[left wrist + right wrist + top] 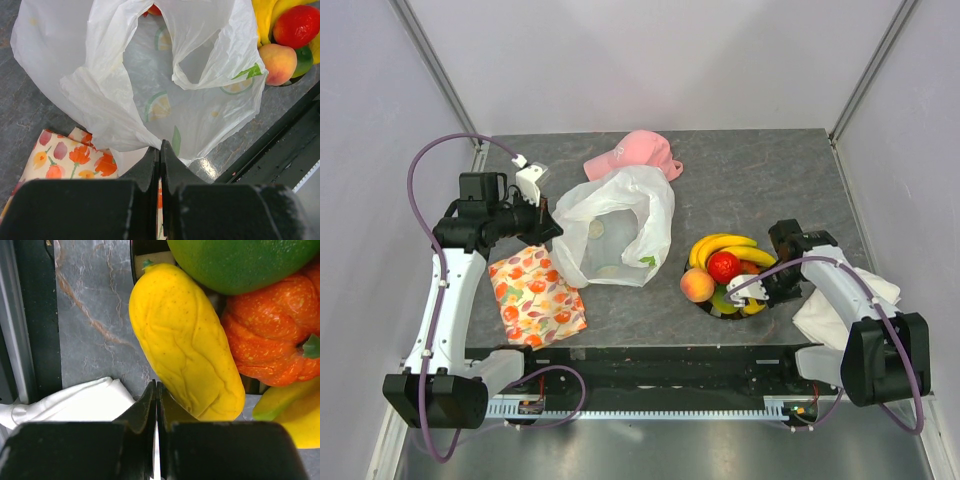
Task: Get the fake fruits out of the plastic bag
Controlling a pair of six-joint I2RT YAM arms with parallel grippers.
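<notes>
Light is bright, even and diffuse from overhead in all three views, and shadows under my arms and the plastic bag (615, 225) are soft and short. The top view is sharp, with slightly bent edges. There's small glare on the red fruit (296, 25) and the table (212, 170). My left gripper (159, 165) is dark and soft up close. The yellow fruit (187, 345) is crisp.

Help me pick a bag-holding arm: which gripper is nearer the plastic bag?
Left. The left gripper is at the plastic bag's left edge; the right gripper sits beyond the fake fruits.
</notes>
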